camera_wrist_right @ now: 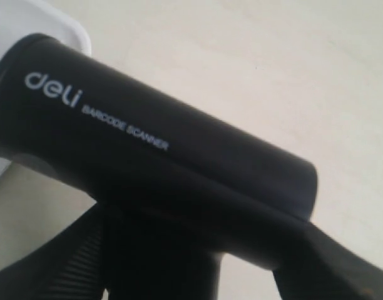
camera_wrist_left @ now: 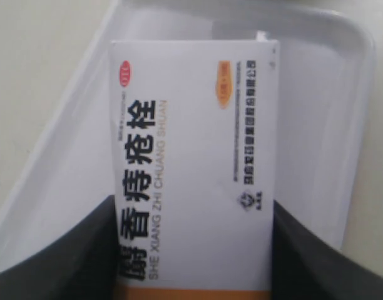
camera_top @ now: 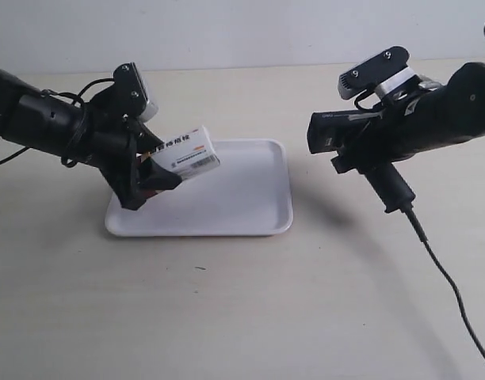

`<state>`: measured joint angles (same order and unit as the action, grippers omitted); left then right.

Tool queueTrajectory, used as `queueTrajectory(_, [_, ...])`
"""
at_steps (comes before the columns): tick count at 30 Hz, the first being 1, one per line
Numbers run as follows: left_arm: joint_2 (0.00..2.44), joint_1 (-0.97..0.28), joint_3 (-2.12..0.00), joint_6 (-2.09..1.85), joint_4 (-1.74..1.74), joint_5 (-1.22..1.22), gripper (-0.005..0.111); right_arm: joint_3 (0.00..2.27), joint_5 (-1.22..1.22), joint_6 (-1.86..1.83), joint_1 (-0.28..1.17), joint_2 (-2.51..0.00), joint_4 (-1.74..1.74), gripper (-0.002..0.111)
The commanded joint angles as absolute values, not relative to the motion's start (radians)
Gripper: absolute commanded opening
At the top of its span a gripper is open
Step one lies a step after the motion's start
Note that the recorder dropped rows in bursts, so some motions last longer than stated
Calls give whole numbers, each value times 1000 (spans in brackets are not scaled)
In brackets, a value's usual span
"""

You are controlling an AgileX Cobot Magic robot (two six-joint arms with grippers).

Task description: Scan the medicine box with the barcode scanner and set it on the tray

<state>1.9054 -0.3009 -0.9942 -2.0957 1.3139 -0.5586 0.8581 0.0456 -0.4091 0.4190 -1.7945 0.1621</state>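
The white medicine box (camera_top: 185, 154) with black Chinese lettering hangs just above the left part of the tray (camera_top: 250, 202), its barcode side facing the scanner. My left gripper (camera_top: 147, 178) is shut on it; in the left wrist view the box (camera_wrist_left: 191, 162) sits between both black fingers (camera_wrist_left: 304, 256), with the tray (camera_wrist_left: 329, 94) underneath. The black barcode scanner (camera_top: 361, 138) is held in the air to the right of the tray, head toward the box. My right gripper (camera_wrist_right: 198, 262) is shut on the scanner (camera_wrist_right: 154, 150), which fills the right wrist view.
The scanner's thin black cable (camera_top: 456, 301) trails across the beige table toward the exterior view's lower right corner. A corner of the tray (camera_wrist_right: 60, 25) shows behind the scanner head in the right wrist view.
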Motion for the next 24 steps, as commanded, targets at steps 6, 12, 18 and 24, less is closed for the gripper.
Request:
queueTrajectory(6, [2024, -365, -1058, -2082, 1470, -451, 0, 896, -62, -304, 412, -1950, 166, 0])
queueTrajectory(12, [2072, -415, -1080, -2071, 1473, -352, 7, 906, -59, -304, 414, -1977, 184, 0])
queueTrajectory(18, [2073, -418, -1081, -2021, 1475, -343, 56, 906, -59, -302, 418, -1979, 184, 17])
queueTrajectory(24, [2069, -418, -1081, -2004, 1469, -349, 96, 906, -60, -292, 430, -1979, 184, 57])
